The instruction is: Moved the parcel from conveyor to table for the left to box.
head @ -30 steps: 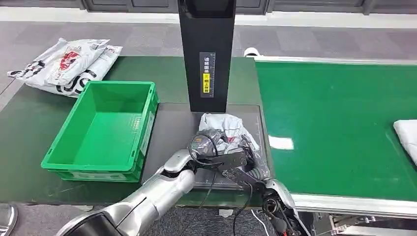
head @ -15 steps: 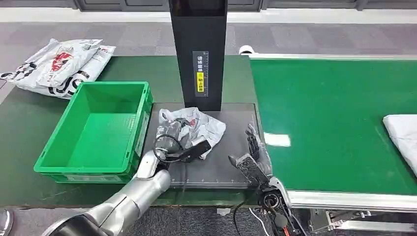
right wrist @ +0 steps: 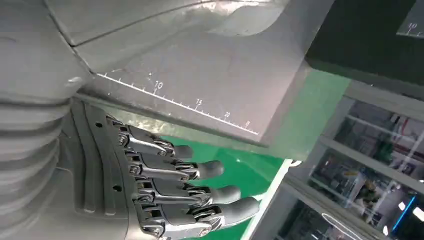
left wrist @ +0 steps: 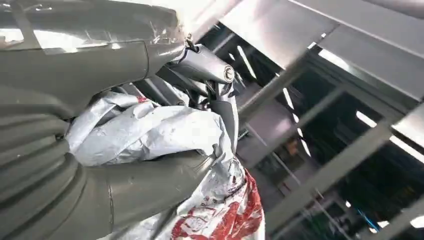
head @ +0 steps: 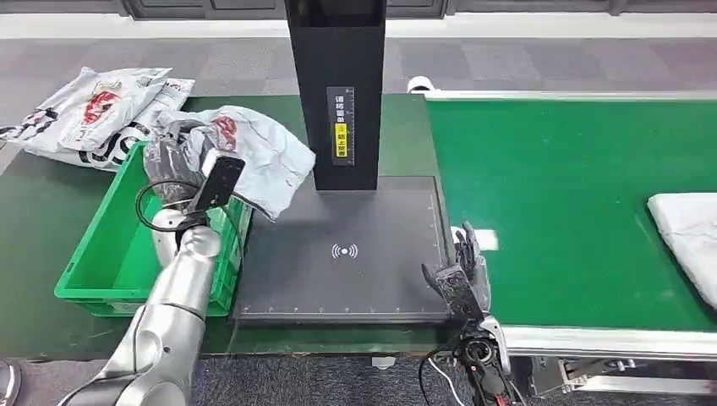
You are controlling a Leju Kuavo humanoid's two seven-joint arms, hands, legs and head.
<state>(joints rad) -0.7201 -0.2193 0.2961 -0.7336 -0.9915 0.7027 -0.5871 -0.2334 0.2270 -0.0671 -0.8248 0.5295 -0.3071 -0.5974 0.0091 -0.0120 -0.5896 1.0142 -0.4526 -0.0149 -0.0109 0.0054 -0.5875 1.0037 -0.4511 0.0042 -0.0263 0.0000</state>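
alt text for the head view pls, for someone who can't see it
The robot's left hand holds a crumpled grey parcel raised over a green crate. Its right hand rests open at the edge of a dark scanning pad, beside a green conveyor carrying a white parcel.

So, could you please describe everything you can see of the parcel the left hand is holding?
The parcel is a soft, crumpled poly mailer bag, grey-white with red and black print. The left hand grips one bunched end, lifting it clear of the table; the rest drapes toward the black post, over the far right corner of the green crate. In the left wrist view the plastic bulges between the fingers.
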